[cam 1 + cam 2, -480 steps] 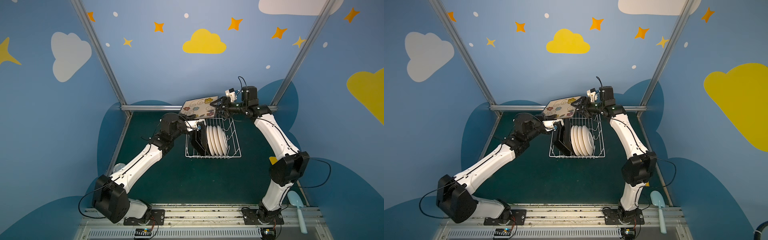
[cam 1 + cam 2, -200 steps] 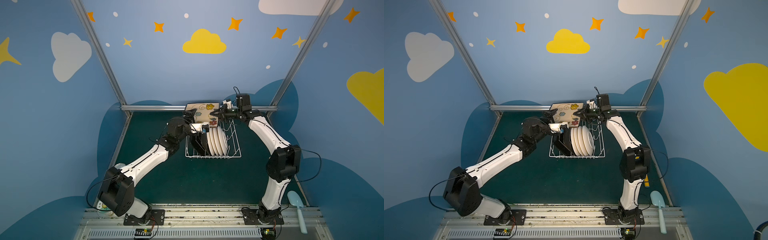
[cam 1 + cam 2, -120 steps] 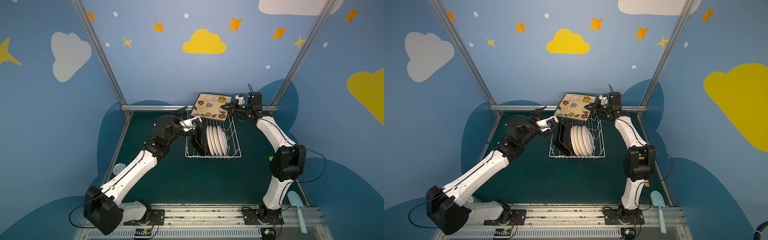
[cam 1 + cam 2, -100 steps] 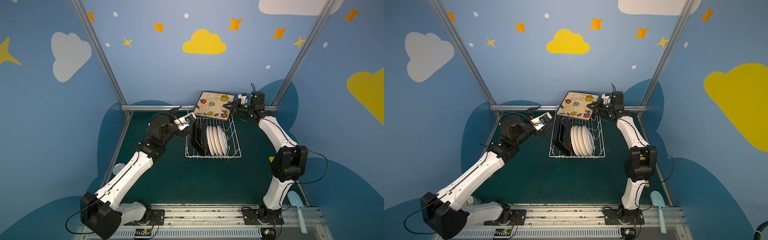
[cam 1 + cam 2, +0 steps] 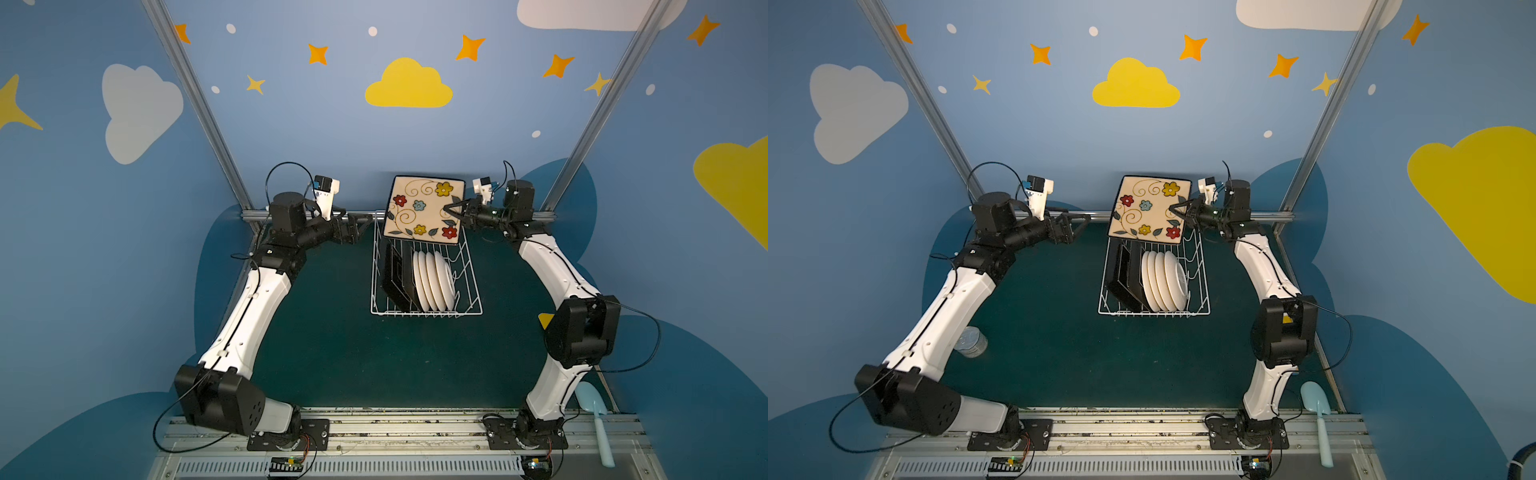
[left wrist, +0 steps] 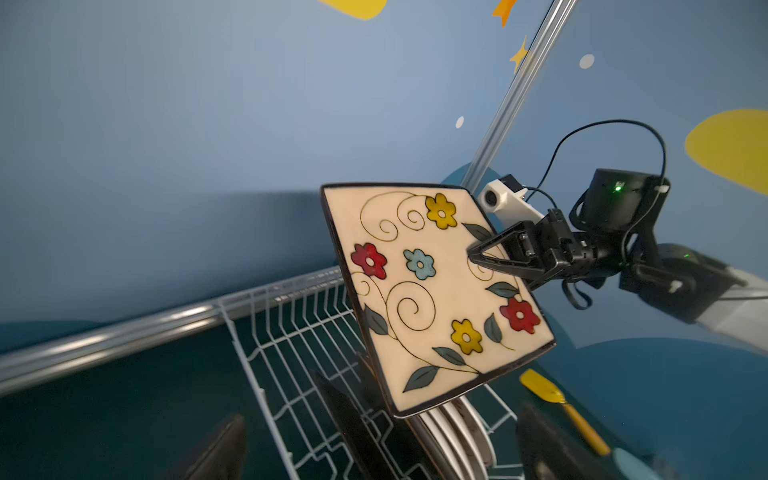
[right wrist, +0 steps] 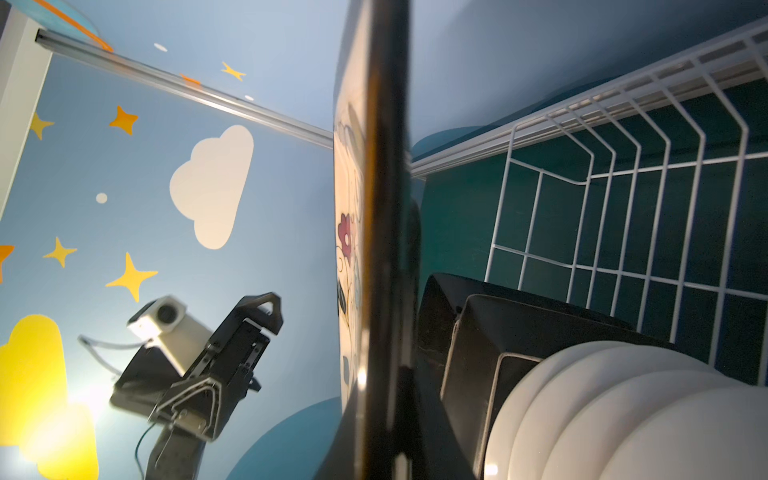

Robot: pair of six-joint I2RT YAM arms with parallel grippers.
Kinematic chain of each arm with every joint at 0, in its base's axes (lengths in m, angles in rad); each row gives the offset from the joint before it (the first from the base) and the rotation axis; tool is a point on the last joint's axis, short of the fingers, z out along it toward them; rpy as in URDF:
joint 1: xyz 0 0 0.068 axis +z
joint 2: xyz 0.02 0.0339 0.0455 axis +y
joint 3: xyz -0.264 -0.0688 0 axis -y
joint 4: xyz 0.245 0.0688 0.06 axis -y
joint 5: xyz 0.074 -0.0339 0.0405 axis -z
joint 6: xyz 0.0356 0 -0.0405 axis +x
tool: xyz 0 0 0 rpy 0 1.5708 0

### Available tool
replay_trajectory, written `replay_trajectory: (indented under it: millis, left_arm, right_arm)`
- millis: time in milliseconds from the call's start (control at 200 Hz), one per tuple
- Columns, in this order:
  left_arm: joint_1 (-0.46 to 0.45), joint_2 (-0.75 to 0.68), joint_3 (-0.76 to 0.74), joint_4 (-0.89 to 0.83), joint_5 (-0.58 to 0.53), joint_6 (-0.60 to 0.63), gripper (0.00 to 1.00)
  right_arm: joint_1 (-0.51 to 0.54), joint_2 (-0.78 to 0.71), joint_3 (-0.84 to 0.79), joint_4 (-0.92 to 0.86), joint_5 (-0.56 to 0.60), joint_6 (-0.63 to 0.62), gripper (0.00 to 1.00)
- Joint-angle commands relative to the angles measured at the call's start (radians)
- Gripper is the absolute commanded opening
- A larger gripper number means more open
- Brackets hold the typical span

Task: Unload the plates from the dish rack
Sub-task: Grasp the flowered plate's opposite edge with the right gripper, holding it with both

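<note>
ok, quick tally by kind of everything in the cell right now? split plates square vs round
Square plates: 3, floral plate in the right end effector, 2 in the dish rack
Round plates: 4, in the rack
Spatulas: 2, pale blue and yellow
Clear tub: 1
Dish rack: 1
Total: 11

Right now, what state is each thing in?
Flowered plate, held tilted above the rack.
Right hand, shut on the flowered plate's edge.
Left hand, open, empty.
Round plates, upright in the rack.
Black square plates, on edge in the rack.
Rack, on the table, partly loaded.
Blue spatula, lying flat.
</note>
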Motion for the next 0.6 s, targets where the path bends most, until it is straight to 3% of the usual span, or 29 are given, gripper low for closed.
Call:
replay_trajectory:
  millis: [0,265,476,591]
  left_arm:
    - [0.006,0.074,0.034,0.067,0.210,-0.264,1.00]
    - [-0.002,0.278,0.073,0.339,0.383,-0.588,0.97]
    - [-0.040,0.369,0.163,0.319,0.422,-0.597,0.91]
    - [-0.056,0.403,0.196,0.325,0.433,-0.616,0.80]
  right_arm:
    - [0.002,-0.094,0.008,0.173,-0.094,-0.027,0.00]
    - [0.022,-0.089,-0.017,0.215,-0.154,-0.035,0.00]
    - [0.034,-0.082,-0.021,0.216,-0.180,-0.039,0.00]
    - [0.040,-0.079,-0.022,0.202,-0.184,-0.046,0.00]
